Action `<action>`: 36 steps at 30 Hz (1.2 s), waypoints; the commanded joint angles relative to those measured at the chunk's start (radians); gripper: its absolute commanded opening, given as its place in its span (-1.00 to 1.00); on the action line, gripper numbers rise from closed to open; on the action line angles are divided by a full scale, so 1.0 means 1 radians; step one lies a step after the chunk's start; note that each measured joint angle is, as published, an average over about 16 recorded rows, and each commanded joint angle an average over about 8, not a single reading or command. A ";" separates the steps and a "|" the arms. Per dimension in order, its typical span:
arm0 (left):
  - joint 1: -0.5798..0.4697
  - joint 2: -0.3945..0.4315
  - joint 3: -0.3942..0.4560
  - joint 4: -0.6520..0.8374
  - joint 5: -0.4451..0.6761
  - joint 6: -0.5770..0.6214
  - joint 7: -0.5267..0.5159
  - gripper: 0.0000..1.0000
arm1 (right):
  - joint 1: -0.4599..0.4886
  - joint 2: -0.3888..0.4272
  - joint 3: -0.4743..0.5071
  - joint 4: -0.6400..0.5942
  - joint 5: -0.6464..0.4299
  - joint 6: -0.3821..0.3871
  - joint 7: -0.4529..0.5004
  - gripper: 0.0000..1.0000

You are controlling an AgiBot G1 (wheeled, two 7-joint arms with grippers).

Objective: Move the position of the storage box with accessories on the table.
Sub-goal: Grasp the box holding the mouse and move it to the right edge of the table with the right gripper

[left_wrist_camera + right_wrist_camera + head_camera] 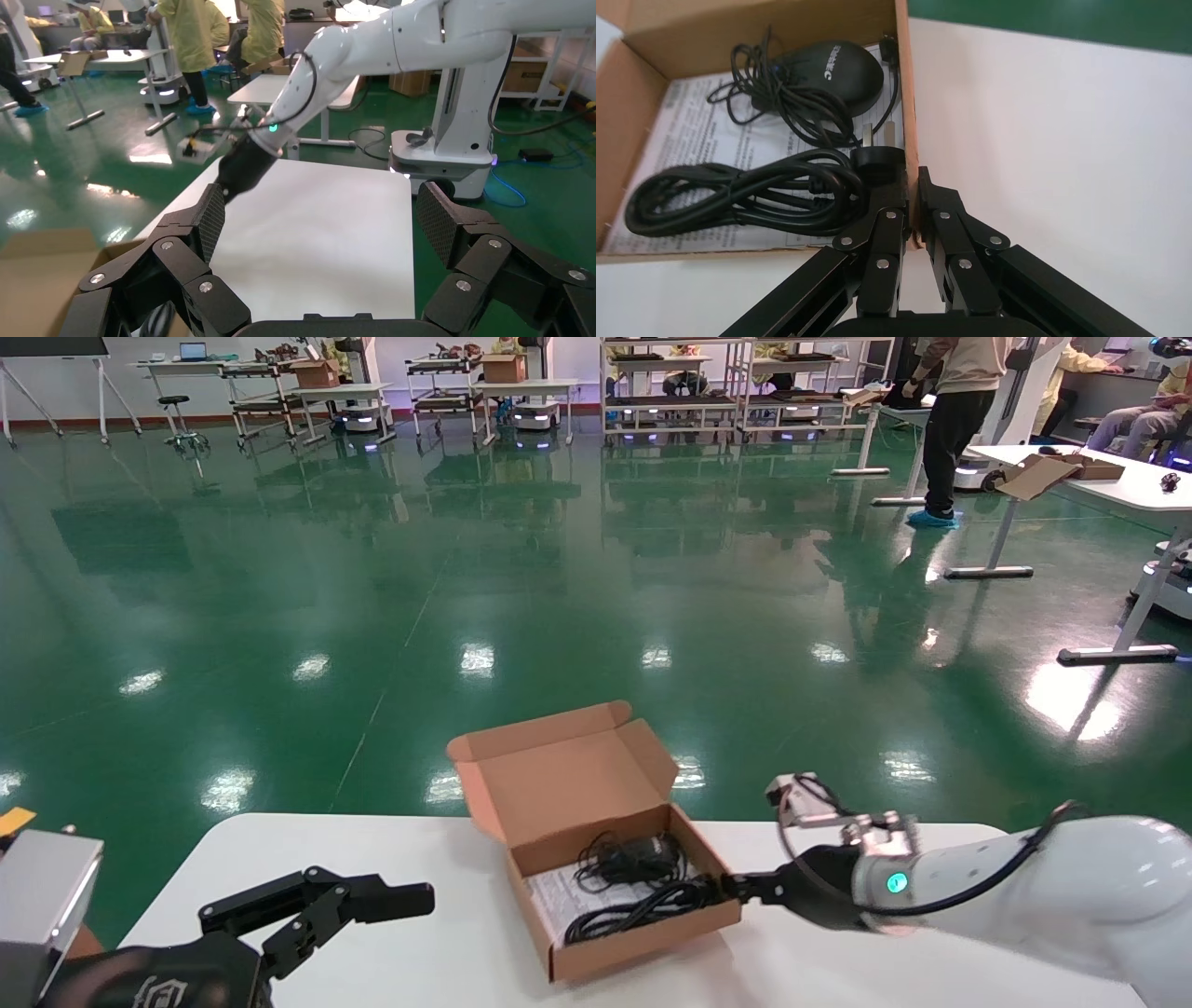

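Observation:
The brown cardboard storage box (559, 784) stands open on the white table (419, 943), lid flap tilted up at the back. Inside lie the accessories: coiled black cables (633, 887), a black rounded computer mouse (842, 67) and a white printed sheet (687, 133). My right gripper (731, 887) is shut on the box's right side wall (905, 91), one finger inside by the cables (736, 200), one outside; its tips (911, 184) pinch the cardboard. At the near left, away from the box, my left gripper (372, 905) hangs open and empty (321, 217) over the table (337, 281).
Green floor lies beyond the table's far edge. A second white table with a flattened cardboard box (1052, 472) and a standing person (959, 421) are far off at the right. Bare tabletop (1053, 140) stretches to the right of the box.

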 commanded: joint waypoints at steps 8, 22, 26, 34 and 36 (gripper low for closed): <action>0.000 0.000 0.000 0.000 0.000 0.000 0.000 1.00 | 0.094 0.105 0.020 -0.029 0.030 -0.196 -0.095 -1.00; 0.000 0.000 0.000 0.000 0.000 0.000 0.000 1.00 | 0.293 0.290 0.016 -0.081 0.017 -0.392 -0.205 -1.00; 0.000 0.000 0.000 0.000 0.000 0.000 0.000 1.00 | 0.329 0.340 0.009 -0.104 0.004 -0.395 -0.229 -1.00; 0.000 0.000 0.000 0.000 0.000 0.000 0.000 1.00 | 0.360 0.423 -0.003 -0.147 -0.014 -0.336 -0.269 -1.00; 0.000 0.000 0.000 0.000 0.000 0.000 0.000 1.00 | 0.359 0.439 -0.005 -0.157 -0.018 -0.306 -0.278 -1.00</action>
